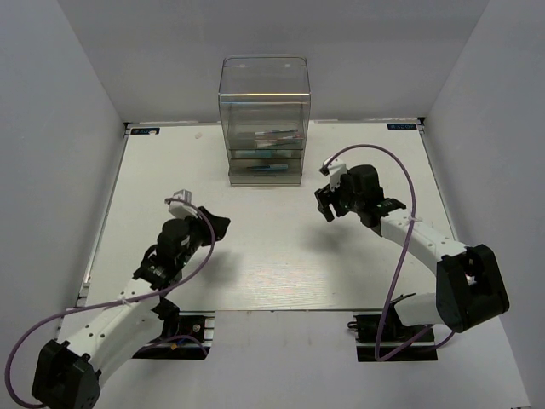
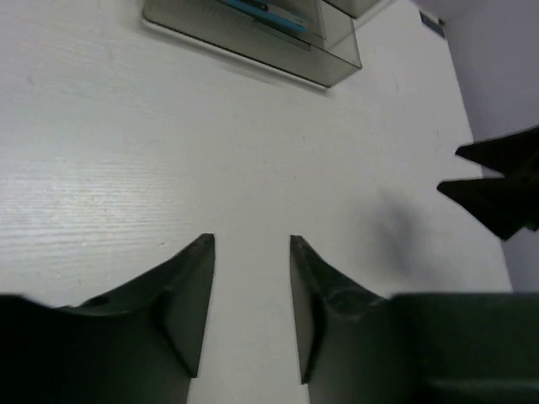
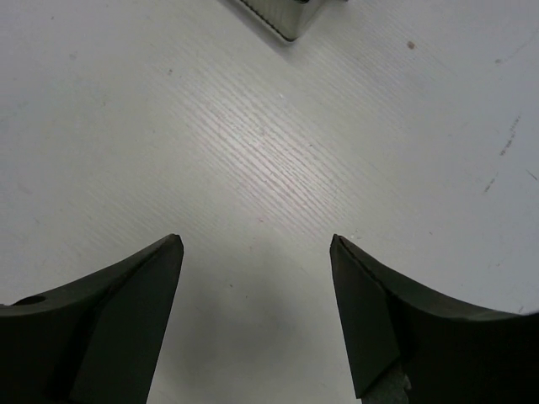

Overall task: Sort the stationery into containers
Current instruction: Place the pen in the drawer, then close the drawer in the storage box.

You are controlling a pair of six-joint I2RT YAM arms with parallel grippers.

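Observation:
The clear plastic cabinet (image 1: 264, 102) stands at the back middle of the table. Its stacked drawers hold stationery: thin pens (image 1: 278, 134) in an upper drawer and light-blue pieces (image 1: 268, 168) in the lowest. The lowest drawer (image 2: 337, 63) with a light-blue marker (image 2: 261, 10) shows at the top of the left wrist view. A cabinet corner (image 3: 290, 17) shows in the right wrist view. My left gripper (image 1: 220, 227) (image 2: 251, 244) is open and empty over bare table, front left of the cabinet. My right gripper (image 1: 324, 204) (image 3: 255, 244) is open wide and empty, front right of it. I see no loose stationery.
White walls close in the table (image 1: 255, 256) on the left, back and right. The right gripper's dark fingers (image 2: 497, 189) show at the right edge of the left wrist view. Purple cables loop from both arms.

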